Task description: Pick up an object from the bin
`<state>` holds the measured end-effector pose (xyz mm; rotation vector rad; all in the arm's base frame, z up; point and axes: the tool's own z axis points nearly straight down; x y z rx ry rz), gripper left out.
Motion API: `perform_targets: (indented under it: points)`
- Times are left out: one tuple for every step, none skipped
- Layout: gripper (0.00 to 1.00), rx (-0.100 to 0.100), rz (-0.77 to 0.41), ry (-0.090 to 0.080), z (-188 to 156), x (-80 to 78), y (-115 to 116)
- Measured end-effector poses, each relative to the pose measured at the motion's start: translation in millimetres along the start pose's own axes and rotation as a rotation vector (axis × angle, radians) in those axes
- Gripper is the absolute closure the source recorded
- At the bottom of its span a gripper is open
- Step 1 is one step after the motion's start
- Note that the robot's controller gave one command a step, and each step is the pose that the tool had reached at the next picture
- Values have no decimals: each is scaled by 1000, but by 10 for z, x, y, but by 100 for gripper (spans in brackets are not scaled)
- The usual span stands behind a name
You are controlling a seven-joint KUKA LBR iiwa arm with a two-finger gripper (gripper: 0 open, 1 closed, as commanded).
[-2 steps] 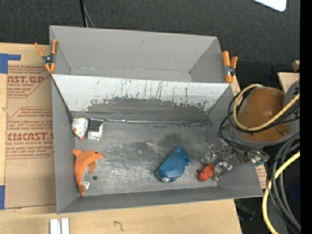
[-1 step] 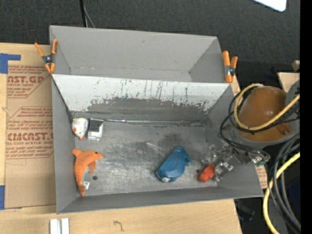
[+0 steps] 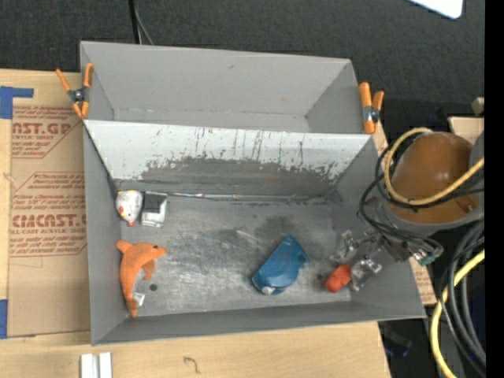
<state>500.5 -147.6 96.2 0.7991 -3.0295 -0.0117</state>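
My pincer (image 3: 353, 268) was down low on the floor of the grey bin (image 3: 236, 164), near the bottom of its right-hand wall. Whether it was released or clenched I could not tell. A small red-orange thing (image 3: 338, 279) lay right against my pincer's tip, on its lower left side, and I could not make out if I had a grip on it. Near it, farther to the left of my pincer, a blue rounded thing (image 3: 279, 266) lay alone on the floor. Well apart from me, across the bin by the left wall, an orange dolphin-shaped toy (image 3: 134, 270) lay lengthwise. Beyond that, farthest from my pincer, a small white toy (image 3: 128, 206) sat in the far left corner with a pale block (image 3: 154, 210) just beside it.
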Motion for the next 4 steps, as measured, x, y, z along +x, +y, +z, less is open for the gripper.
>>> perform_targets:
  points:
    - [100,7,0,-6,-233,-14,-14]
    - [100,12,1,-10,-350,-22,-20]
    - [100,7,0,-6,-460,-15,-5]
    - [100,7,0,-6,-610,-14,-2]
